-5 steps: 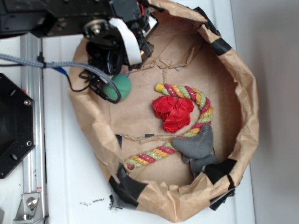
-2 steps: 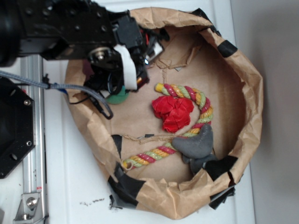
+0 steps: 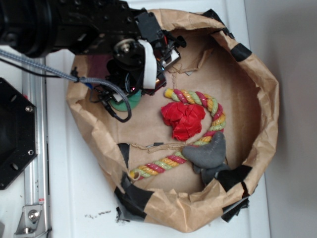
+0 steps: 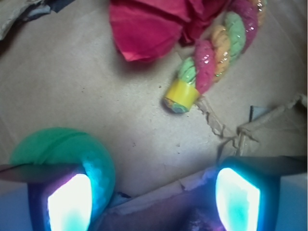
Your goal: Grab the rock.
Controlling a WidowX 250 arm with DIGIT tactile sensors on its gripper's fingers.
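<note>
The tool (image 4: 151, 192) is spread wide, holding nothing; bare paper lies between its fingers (image 4: 238, 197), and one finger touches the green ball (image 4: 57, 149). The rope's (image 4: 216, 53) yellow end lies ahead. I can't spot the rock in either view.

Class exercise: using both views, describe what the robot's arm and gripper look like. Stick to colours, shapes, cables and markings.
The arm is black and blocky, with a round silver-hubbed joint and a broad white strip curving over the wrist. A grey braided cable and thin black wires loop beside it. In the wrist view the gripper shows two dark fingers whose pads glow white-cyan with purple edges.
</note>
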